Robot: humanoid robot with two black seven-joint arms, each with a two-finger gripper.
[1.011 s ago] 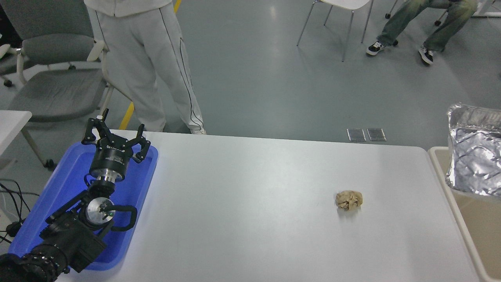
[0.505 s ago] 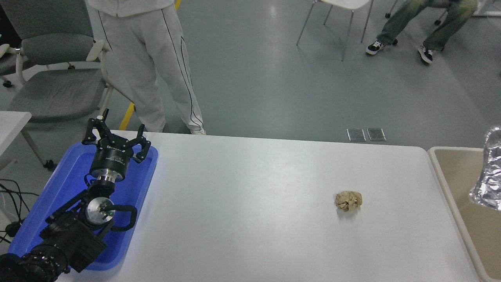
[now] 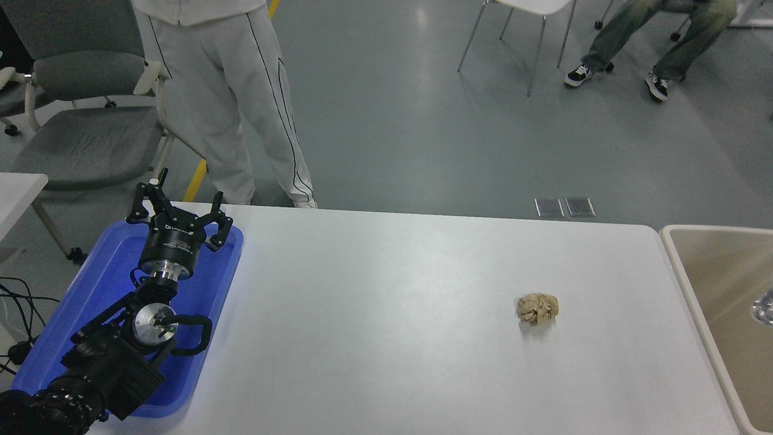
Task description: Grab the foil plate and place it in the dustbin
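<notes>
Only a small shiny sliver of the foil plate (image 3: 764,313) shows, at the picture's right edge over the inside of the beige dustbin (image 3: 688,284). The rest of the plate is out of view. The dustbin stands against the table's right end and is cut off by the frame. My right arm and gripper are out of view. My left gripper (image 3: 176,212) is parked at the lower left over the blue tray, open and empty.
A crumpled brown paper ball (image 3: 537,308) lies on the white table (image 3: 386,326) right of centre. A blue tray (image 3: 99,290) sits at the table's left end. A person in light trousers (image 3: 229,109) stands at the far left side. Chairs and a seated person's legs (image 3: 658,42) are behind.
The foil plate has moved right and down over the dustbin, from largely in view to a sliver at the frame's edge. The left arm has not moved.
</notes>
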